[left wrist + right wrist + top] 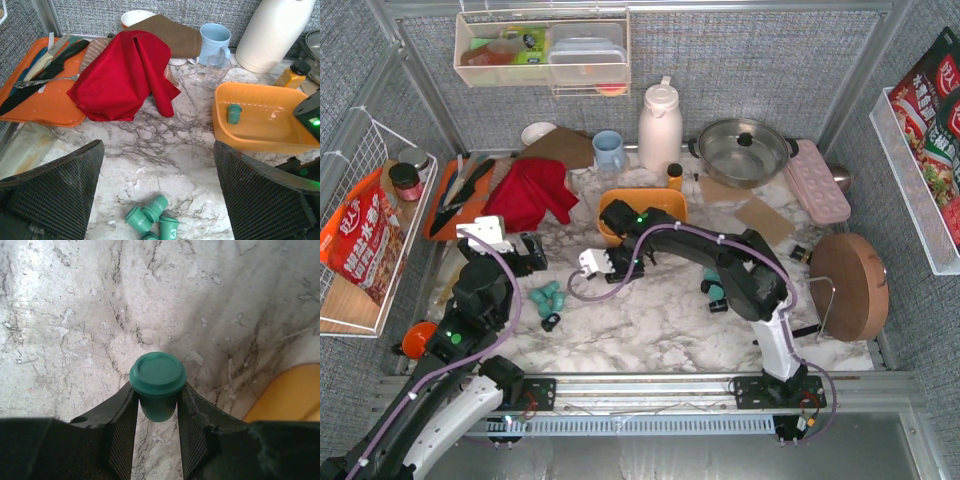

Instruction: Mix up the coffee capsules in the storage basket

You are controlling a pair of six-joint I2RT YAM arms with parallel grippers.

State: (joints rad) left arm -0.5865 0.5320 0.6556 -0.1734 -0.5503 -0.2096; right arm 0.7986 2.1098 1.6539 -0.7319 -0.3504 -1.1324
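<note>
views of a marble tabletop (650, 330) with two arms. the right gripper (157, 390) is clamped on one teal capsule (158, 371): both fingers press the tapered body from either side, and the flanged end faces the camera. this capsule hangs over bare marble, outside the storage basket (667, 197), whose orange-yellow corner shows at the lower right of the right wrist frame. in the top view the basket lies just above centre, partly covered by the right arm. the left wrist view shows it at the right edge, holding a lone capsule (233, 113) that stands near its left wall; the rest of its visible floor is bare. the left gripper (159, 187) stands spread wide and holds nothing, its fingers (60, 192) at the lower corners of its frame. a loose cluster of teal capsules (152, 218) lies on the marble between them at bottom centre, well apart from the basket. in the top view a black capsule (551, 322) rests just below that cluster. a red cloth (122, 75) occupies the upper left centre, beside an orange cutting board (50, 107) carrying knives. a blue mug (215, 40) and a white jug (275, 30) stand along the top right.
</note>
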